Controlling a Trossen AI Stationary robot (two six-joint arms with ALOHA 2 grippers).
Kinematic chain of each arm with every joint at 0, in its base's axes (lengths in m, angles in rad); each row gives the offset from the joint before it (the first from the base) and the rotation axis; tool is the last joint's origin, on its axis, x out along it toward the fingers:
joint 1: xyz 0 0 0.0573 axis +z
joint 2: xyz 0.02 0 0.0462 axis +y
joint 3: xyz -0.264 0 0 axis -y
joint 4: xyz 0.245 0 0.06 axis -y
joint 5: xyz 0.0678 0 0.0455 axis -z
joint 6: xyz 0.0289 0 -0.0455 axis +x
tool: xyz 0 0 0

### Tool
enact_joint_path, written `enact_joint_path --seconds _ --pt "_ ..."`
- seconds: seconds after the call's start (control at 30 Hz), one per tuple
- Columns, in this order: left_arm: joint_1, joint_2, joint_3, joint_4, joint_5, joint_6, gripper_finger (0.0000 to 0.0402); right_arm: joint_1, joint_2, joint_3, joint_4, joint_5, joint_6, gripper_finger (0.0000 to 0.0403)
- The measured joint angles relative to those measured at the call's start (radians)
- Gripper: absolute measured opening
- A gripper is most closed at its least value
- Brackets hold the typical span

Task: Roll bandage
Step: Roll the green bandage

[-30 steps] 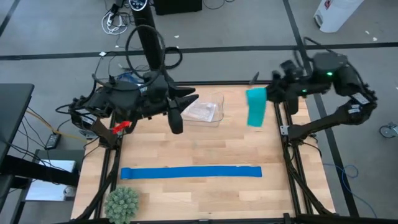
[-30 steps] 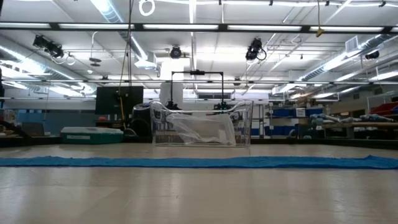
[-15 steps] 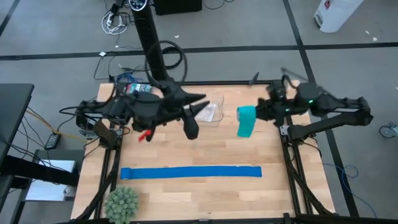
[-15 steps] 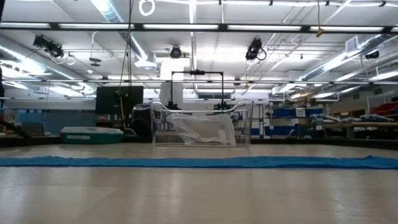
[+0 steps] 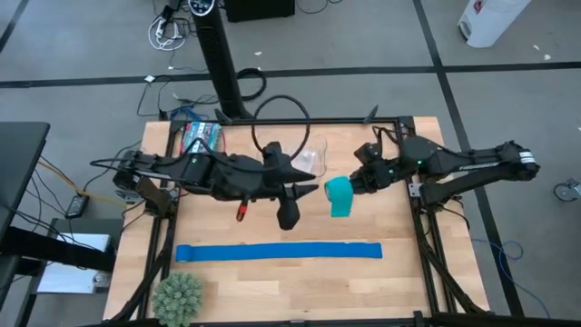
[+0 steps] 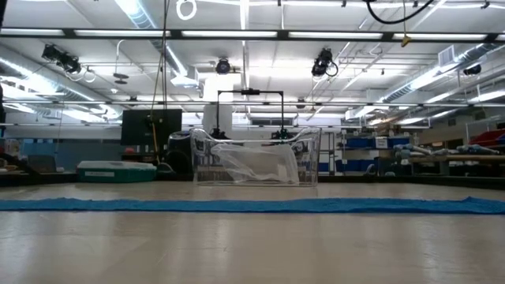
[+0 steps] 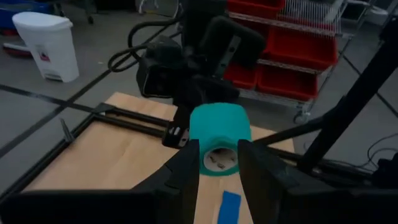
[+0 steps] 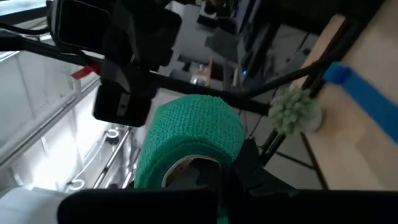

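- Blue strip (image 5: 278,251): lies flat and straight across the near part of the table (image 5: 399,282), roughly 7 to 5 o'clock from table centre. Thin woven fabric, untouched. In the low view it reads as a thin band running the full width.
- Small spiky green plant (image 5: 177,295): sits at the near-left corner, about 7 o'clock, just beside the strip's left end.
- Bandage (image 5: 339,196): held in the air over mid-table, slightly toward 3 o'clock from centre. It already looks like a short fat teal cylinder; crinkled, crepe-like stretch fabric wound on a pale inner core that shows in both wrist views.
- Right gripper (image 5: 356,184): reaches in from 3 o'clock, fingers pressed tight on the edge of the roll, carrying it.
- Left gripper (image 7: 217,163): reaches in from 9 o'clock. Its dark fingers (image 7: 185,168) stand half spread, lined up on either side of the roll's open end; I cannot tell whether they touch it.
- Judgement on progress: winding looks unfinished, a loose tail hangs from the roll. What seems left is winding up the tail and setting the roll down.
- Clear plastic box (image 5: 307,159): thin-walled and glossy, at 12 o'clock behind the grippers, with a crumpled clear bag inside.
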Motion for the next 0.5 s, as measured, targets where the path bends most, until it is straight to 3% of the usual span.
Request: enact_joint_path --seconds 0.5 --pt "0.0 0.004 -0.041 -0.009 0.035 0.009 0.0117 0.007 0.099 0.0 0.183 -0.043 0.085 0.0003"
